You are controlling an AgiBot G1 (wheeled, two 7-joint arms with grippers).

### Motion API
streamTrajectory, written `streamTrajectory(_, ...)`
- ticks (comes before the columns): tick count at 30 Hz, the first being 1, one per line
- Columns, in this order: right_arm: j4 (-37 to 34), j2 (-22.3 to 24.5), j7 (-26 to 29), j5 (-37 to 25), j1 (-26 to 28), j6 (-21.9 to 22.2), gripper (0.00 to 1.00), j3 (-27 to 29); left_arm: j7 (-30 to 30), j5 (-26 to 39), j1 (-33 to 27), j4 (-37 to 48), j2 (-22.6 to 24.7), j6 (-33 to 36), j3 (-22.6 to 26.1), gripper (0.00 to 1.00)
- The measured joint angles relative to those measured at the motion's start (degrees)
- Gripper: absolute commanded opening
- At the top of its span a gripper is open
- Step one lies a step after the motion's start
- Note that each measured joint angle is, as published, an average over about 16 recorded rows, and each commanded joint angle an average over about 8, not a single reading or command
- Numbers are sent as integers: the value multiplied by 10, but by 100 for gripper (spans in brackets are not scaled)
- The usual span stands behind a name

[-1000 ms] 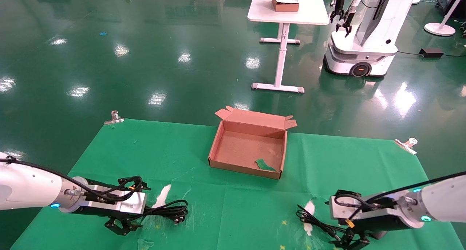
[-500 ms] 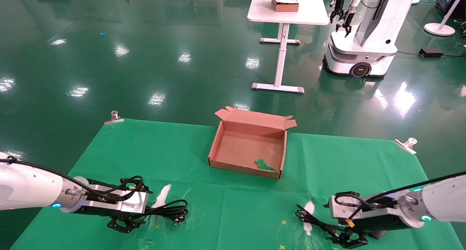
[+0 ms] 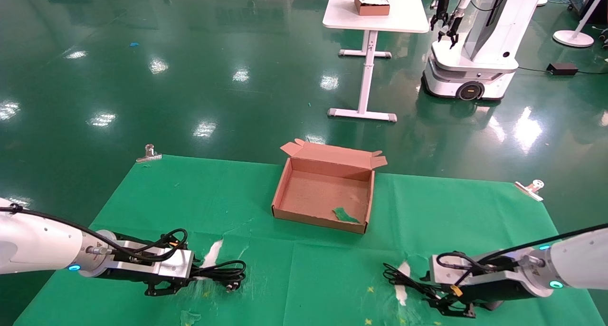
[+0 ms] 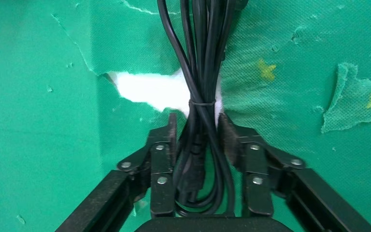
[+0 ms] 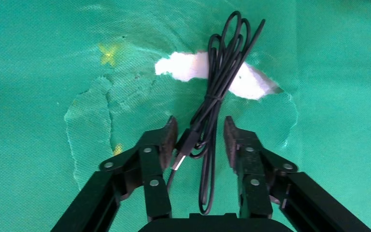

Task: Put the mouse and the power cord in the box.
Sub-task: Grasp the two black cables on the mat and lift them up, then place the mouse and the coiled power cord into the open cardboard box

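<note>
The power cord (image 3: 222, 272) lies as a black looped bundle at the near left of the green cloth. My left gripper (image 3: 192, 277) is closing on the cord (image 4: 200, 130), a pad on each side just below its tie. The mouse's thin black cable (image 3: 403, 281) lies at the near right. Its body is mostly hidden under my right wrist. My right gripper (image 3: 432, 301) is open astride that cable (image 5: 217, 96), with the slim connector (image 5: 182, 151) against one pad. The brown box (image 3: 280, 193) stands open mid-table with a green scrap (image 3: 346, 215) inside.
The cloth is torn to white beside each cable, at the left patch (image 3: 213, 252) and the right patch (image 3: 403, 273). Metal clips (image 3: 148, 153) (image 3: 531, 188) hold its far corners. Beyond are a white table (image 3: 403, 17) bearing another box (image 3: 373, 4), and another robot (image 3: 475, 41).
Both grippers' fingers have drawn in from a wide spread. The left now closes round the cord bundle, and the right has narrowed round the mouse cable.
</note>
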Motion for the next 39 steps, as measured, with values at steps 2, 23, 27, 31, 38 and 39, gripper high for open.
streamTrajectory(2,0,0,0,0,0,0,0,0,0,0,0,0,0,0,0,0)
streamTrajectory(23,13,41,-17,19,33,-49,0,13,-27,-22,-47,7,-40,62,-15,0)
streamTrajectory(27,25,64,-25,32,61,-69,0,22,-49,-36,-74,9,-50,86,-25,0)
streamTrajectory(31,39,77,-26,40,97,-78,0,29,-82,-52,-102,10,-43,87,-36,0)
streamTrajectory(38,59,58,-20,51,157,-69,0,37,-151,-82,-153,7,0,46,-58,0)
streamTrajectory(39,60,51,-19,51,163,-63,0,38,-160,-85,-161,6,7,36,-60,0)
